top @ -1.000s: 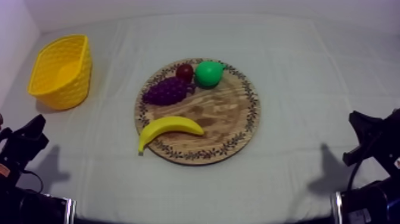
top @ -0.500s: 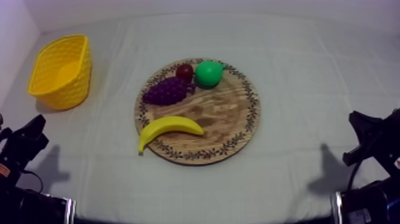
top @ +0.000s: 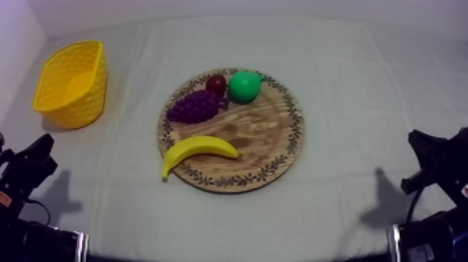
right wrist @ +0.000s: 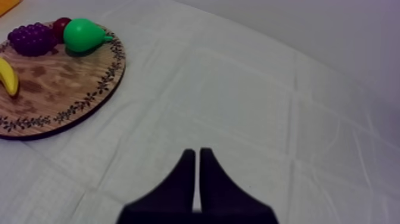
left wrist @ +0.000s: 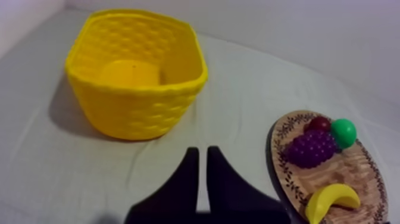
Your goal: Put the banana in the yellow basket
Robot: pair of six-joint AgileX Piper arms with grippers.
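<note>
A yellow banana (top: 198, 150) lies on the near left part of the round wooden board (top: 271, 143), one tip over the rim. The yellow basket (top: 72, 83) stands at the far left, with nothing in it. My left gripper (top: 36, 157) hangs well above the table at the left edge; its fingers lie together as a narrow wedge (left wrist: 201, 161) over bare cloth in front of the basket (left wrist: 136, 71), with the banana (left wrist: 330, 201) off to the side. My right gripper (top: 423, 150) hangs well above the table at the right edge, its shut wedge (right wrist: 194, 159) over cloth beside the board (right wrist: 53, 95).
A purple bunch of grapes (top: 196, 106), a small red fruit (top: 216, 84) and a green pear (top: 244, 86) sit on the far part of the board. Open cloth lies between board and basket and to the board's right.
</note>
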